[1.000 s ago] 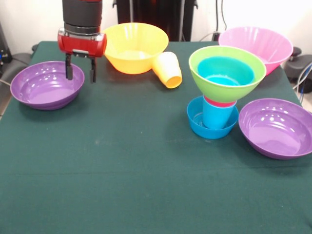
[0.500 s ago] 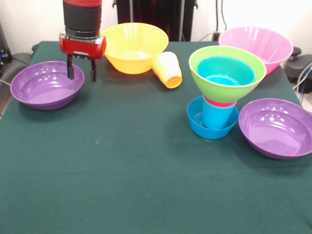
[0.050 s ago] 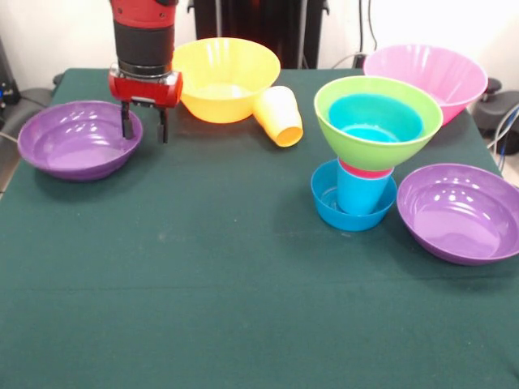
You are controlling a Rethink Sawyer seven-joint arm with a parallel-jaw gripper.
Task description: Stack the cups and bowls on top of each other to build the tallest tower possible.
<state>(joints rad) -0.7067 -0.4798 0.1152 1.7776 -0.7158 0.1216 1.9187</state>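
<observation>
The tower [image 3: 369, 154] stands right of centre: a small blue bowl [image 3: 327, 207] holds a blue cup [image 3: 359, 194], a red cup rim [image 3: 365, 170], then the lime green bowl [image 3: 340, 130] with a small blue bowl [image 3: 375, 117] inside. A yellow-orange cup [image 3: 278, 115] lies on its side by the large orange-yellow bowl [image 3: 225, 79]. A purple bowl [image 3: 77, 139] sits at the left, and my gripper [image 3: 144, 129] hangs open just over its right rim, holding nothing. A second purple bowl [image 3: 460, 212] lies right of the tower. The pink bowl [image 3: 426, 74] is behind it.
The dark green table [image 3: 203, 284] stretches wide in front of the bowls. Cables and dark equipment show past the table's right edge [image 3: 507, 121].
The gripper has shifted right and slightly away from the camera, from over the left purple bowl's inside to its right rim. The left purple bowl has also shifted slightly right and away from the camera. Nothing else moved.
</observation>
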